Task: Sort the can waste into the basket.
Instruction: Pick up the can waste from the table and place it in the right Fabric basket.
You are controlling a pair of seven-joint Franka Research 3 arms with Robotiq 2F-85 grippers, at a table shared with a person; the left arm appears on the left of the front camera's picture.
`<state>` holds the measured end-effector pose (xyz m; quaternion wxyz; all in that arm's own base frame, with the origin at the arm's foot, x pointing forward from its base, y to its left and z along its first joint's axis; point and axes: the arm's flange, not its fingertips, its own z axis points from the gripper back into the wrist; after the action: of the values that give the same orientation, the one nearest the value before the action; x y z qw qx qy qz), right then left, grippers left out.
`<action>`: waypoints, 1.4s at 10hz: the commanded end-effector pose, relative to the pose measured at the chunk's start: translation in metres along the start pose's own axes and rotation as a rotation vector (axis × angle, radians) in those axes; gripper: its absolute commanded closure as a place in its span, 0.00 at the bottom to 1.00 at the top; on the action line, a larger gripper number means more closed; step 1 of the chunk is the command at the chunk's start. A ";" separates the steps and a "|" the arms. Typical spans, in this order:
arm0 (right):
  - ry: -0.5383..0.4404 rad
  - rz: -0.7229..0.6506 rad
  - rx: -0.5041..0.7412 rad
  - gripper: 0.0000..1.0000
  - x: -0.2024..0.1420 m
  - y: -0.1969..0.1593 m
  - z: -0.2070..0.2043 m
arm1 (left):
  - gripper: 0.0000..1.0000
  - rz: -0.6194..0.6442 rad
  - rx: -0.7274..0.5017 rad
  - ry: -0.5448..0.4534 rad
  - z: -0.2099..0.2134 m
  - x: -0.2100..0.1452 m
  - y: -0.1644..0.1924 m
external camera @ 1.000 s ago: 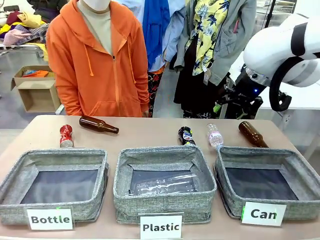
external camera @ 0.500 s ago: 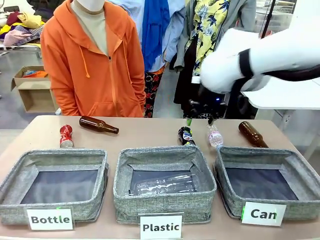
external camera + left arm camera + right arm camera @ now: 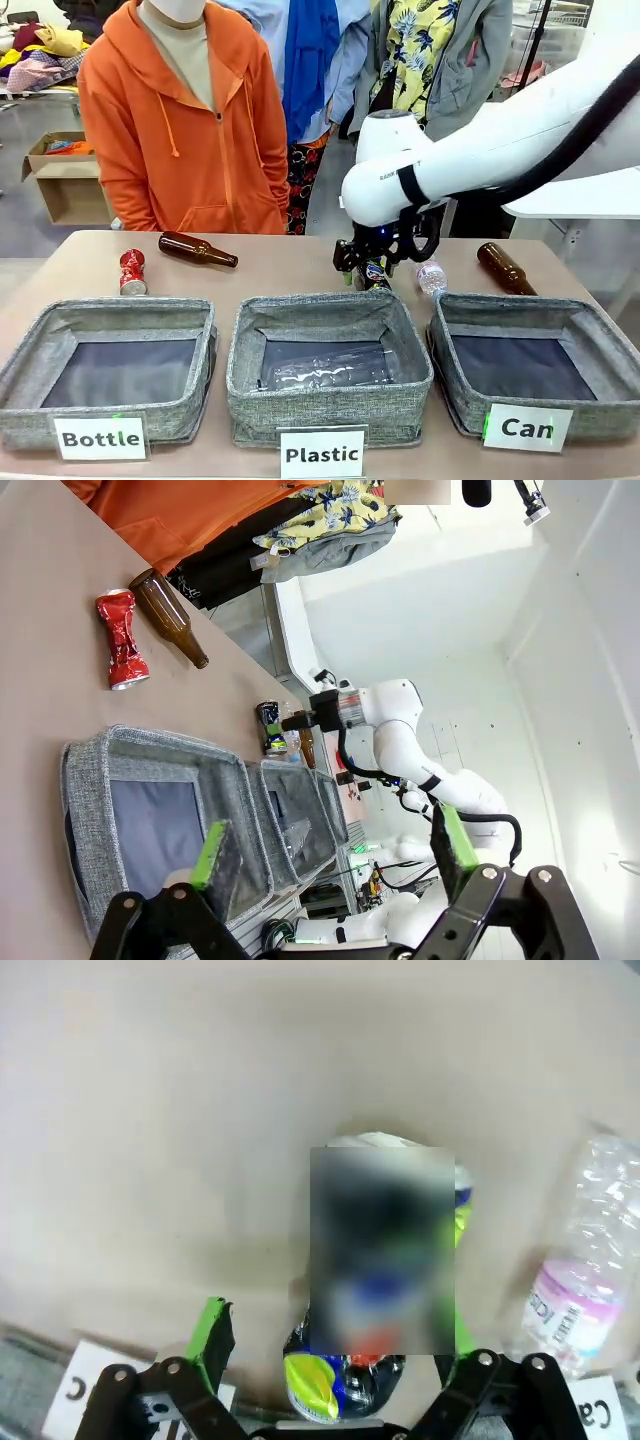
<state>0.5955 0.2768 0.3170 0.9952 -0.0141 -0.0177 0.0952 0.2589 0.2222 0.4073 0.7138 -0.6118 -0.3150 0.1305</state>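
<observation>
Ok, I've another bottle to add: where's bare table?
Bare tabletop lies between the left brown glass bottle and the crushed black can, behind the grey "Plastic" bin. Right of it is crowded: the right hand around that can, a clear plastic bottle, another brown bottle.

Open cardboard box (image 3: 72, 185) on grey floor (image 3: 18, 235) (clothes pile (image 3: 40, 50) behind)

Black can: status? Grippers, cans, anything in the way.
Right gripper open, straddling black can, not shut. Left gripper open, empty. Red can lying far left; Can basket empty. Plastic bottle close beside black can.
</observation>
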 end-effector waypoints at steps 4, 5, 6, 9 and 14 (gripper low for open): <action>0.051 -0.055 -0.086 0.00 0.011 0.003 -0.012 | 0.00 -0.023 -0.015 -0.002 0.000 0.000 -0.001; 0.051 -0.058 -0.078 0.00 0.011 0.003 -0.011 | 0.00 -0.023 -0.015 -0.002 0.000 0.000 -0.001; 0.059 -0.067 -0.077 0.60 0.012 0.002 -0.012 | 0.00 -0.023 -0.015 -0.002 0.000 0.000 -0.001; 0.073 -0.072 -0.067 0.65 0.011 0.002 -0.013 | 0.00 -0.023 -0.015 -0.002 0.000 0.000 -0.001; 0.023 -0.018 -0.031 1.00 0.003 -0.016 0.033 | 0.00 -0.023 -0.015 -0.002 0.000 0.000 -0.001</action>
<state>0.6050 0.2724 0.3280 0.9965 -0.0385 -0.0025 0.0738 0.2589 0.2222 0.4073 0.7138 -0.6118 -0.3150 0.1304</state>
